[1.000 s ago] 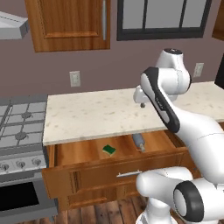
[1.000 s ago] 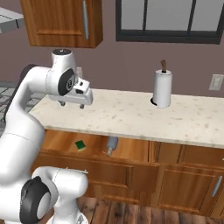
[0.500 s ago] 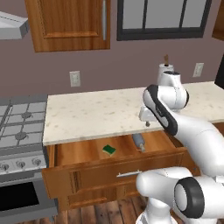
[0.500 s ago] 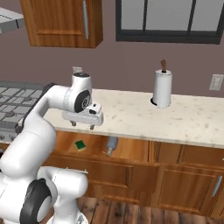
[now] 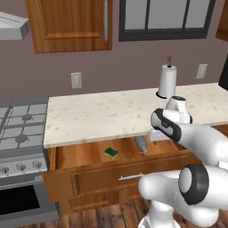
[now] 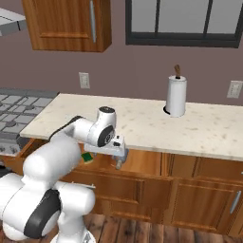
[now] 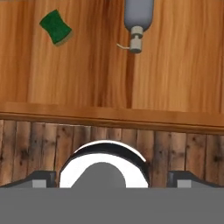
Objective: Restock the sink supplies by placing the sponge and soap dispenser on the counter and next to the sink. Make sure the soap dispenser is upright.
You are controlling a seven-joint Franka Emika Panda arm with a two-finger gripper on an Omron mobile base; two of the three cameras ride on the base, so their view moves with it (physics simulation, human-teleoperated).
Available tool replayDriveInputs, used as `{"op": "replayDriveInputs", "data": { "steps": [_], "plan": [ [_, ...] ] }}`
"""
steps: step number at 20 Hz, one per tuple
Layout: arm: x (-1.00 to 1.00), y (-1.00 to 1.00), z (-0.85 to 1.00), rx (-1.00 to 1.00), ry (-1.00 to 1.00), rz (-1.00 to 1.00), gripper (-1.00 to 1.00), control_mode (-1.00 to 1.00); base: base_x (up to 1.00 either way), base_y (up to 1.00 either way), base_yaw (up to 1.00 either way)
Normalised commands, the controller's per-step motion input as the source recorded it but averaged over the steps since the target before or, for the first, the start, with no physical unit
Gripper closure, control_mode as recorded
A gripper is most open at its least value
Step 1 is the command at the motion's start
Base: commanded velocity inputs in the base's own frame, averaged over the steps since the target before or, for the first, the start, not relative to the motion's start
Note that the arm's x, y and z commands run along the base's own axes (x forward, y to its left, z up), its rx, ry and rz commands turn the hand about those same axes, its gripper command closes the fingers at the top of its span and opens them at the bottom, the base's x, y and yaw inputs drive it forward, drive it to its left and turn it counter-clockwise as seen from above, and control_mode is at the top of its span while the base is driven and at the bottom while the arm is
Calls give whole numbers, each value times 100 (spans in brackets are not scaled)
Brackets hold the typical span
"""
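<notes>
We see our gripper with its jaws spread wide and empty, hanging over the front of the open drawer under the counter. The soap dispenser lies on its side on the drawer floor below the gripper, a grey-blue bottle with its pump nozzle towards the drawer front. The sponge, small and green, lies flat nearby, apart from it.

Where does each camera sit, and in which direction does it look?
Left base view: behind the arm's left, facing the counter; arm at lower right.
Right base view: behind the arm's right, same counter; arm at lower left.
Hand view: looks down into the open drawer.
All three share the sponge; the soap dispenser lies on its side.
</notes>
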Motion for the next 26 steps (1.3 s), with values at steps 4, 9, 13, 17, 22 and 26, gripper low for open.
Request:
{"op": "replayDriveInputs", "data": {
  "steps": [4, 9, 13, 17, 22, 26],
  "plan": [
    [63, -8, -66, 0, 1, 6, -100, -100, 0, 0, 0],
    [68, -1, -47, 2, 10, 1, -100, -100, 0, 0, 0],
    [51, 0, -56, 1, 11, 0, -100, -100, 0, 0, 0],
    [28, -1, -61, 4, 6, 0, -100, -100, 0, 0, 0],
    [6, 0, -49, 5, 2, 0, -100, -100, 0, 0, 0],
    [-32, 0, -25, 3, 0, 0, -100, -100, 0, 0, 0]
  ]
}}
